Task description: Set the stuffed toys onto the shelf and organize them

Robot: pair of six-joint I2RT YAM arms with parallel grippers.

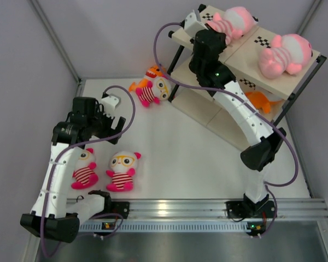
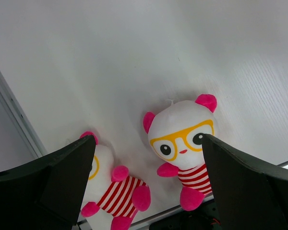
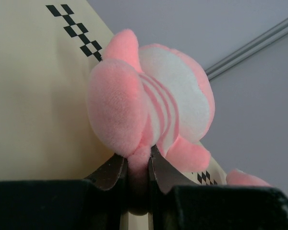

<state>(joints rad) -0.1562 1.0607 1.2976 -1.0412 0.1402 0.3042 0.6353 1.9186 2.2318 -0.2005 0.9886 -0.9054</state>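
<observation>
Orange toy (image 1: 261, 101) partly beneath shelf (image 1: 245, 50)

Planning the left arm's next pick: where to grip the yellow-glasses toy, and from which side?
Grip the yellow-glasses toy across its striped torso, straight down from above. It lies face-up, and the torso is narrower than the round head. Mind the second toy lying close beside it.

Left pink plush (image 1: 233, 22) and right pink plush (image 1: 287, 54) are showing pale pink with pink-and-white stripes. Shelf (image 1: 245, 53) is showing cream, with black checker markers (image 1: 262, 41). Left panda plush (image 1: 85, 171) and right panda plush (image 1: 122, 170) are wearing red-and-white stripes, magenta ears, yellow glasses. Tabletop (image 1: 197, 153) is showing white.
</observation>
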